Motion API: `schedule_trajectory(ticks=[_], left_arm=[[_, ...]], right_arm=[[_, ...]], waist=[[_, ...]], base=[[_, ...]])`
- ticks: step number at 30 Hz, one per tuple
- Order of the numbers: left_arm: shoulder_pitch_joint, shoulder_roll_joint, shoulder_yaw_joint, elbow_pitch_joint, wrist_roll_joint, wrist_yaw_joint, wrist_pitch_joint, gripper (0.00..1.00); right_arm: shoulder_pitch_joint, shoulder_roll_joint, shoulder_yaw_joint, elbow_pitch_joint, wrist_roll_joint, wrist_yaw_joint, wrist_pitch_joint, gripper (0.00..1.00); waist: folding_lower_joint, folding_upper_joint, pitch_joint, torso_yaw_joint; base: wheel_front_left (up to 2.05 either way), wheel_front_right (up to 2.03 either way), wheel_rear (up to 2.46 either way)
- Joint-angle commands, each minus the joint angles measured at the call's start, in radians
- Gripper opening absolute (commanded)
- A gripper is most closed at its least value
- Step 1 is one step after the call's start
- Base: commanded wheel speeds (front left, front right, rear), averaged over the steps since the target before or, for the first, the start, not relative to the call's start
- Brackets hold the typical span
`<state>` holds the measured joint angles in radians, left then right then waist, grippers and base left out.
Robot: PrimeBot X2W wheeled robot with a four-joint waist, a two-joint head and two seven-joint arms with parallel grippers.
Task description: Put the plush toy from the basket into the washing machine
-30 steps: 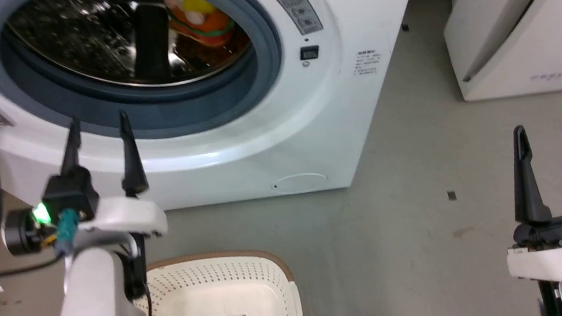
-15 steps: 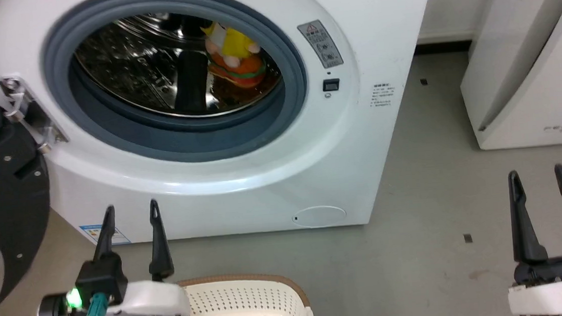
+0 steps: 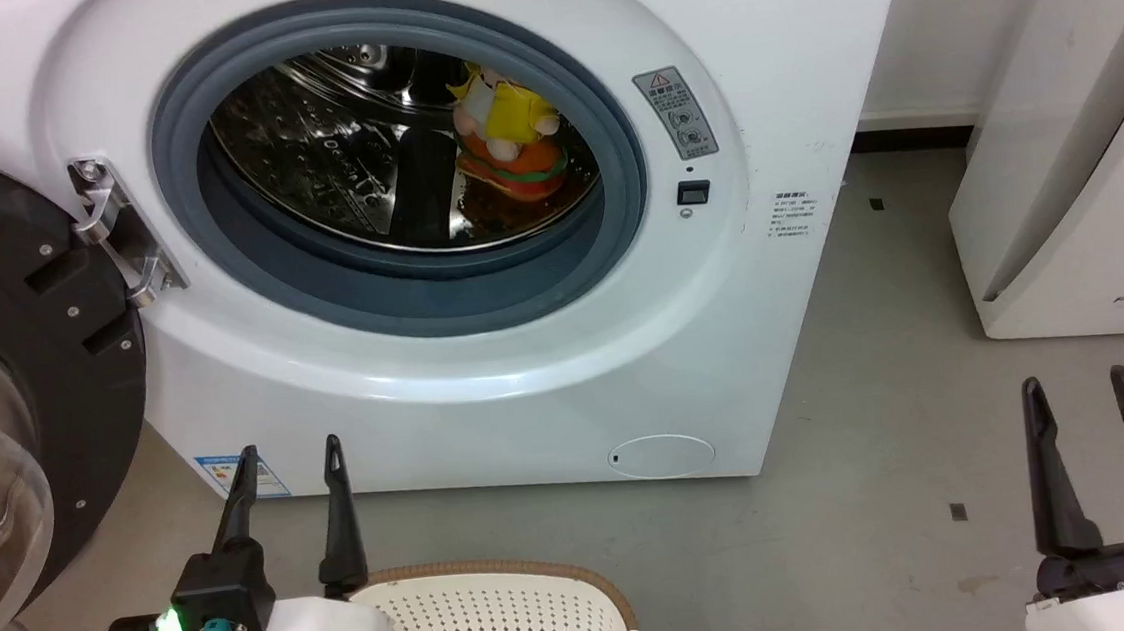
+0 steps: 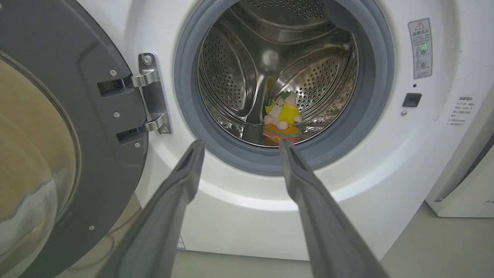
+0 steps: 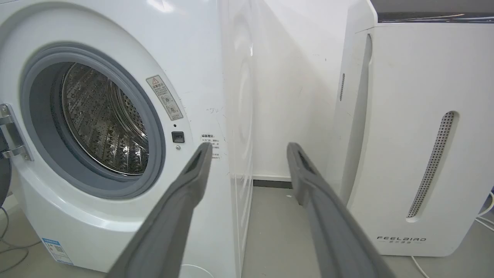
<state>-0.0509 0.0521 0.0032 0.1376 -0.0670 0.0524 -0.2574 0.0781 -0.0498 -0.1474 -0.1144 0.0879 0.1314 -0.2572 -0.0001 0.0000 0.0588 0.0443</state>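
Finds the plush toy upright inside the washing machine, ahead of wide, empty left jaws; right jaws wide, farther.

White appliance reads FEELBIRD; washing machine carries a warning-triangle label.

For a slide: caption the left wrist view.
Open left gripper faces white front-loading washing machine; orange hamburger-shaped plush toy lies in its steel drum.
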Motion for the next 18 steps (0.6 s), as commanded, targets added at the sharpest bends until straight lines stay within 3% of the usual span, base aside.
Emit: schedule_trajectory(ticks=[1, 18], left_arm=[[0.0, -0.001, 0.0, 0.0, 0.003, -0.002, 0.002, 0.0], [0.006, -0.001, 0.0, -0.015, 0.01, -0.007, 0.029, 0.0]], right_arm=[[0.0, 0.0, 0.0, 0.001, 0.0, 0.0, 0.001, 0.0], [-0.009, 0.0, 0.016, 0.013, -0.01, 0.0, 0.028, 0.0]], waist=[[0.0001, 0.0, -0.002, 0.0], [0.0001, 0.0, -0.009, -0.005]], base=[[0.0, 0.0, 0.0], [0.0, 0.0, 0.0]])
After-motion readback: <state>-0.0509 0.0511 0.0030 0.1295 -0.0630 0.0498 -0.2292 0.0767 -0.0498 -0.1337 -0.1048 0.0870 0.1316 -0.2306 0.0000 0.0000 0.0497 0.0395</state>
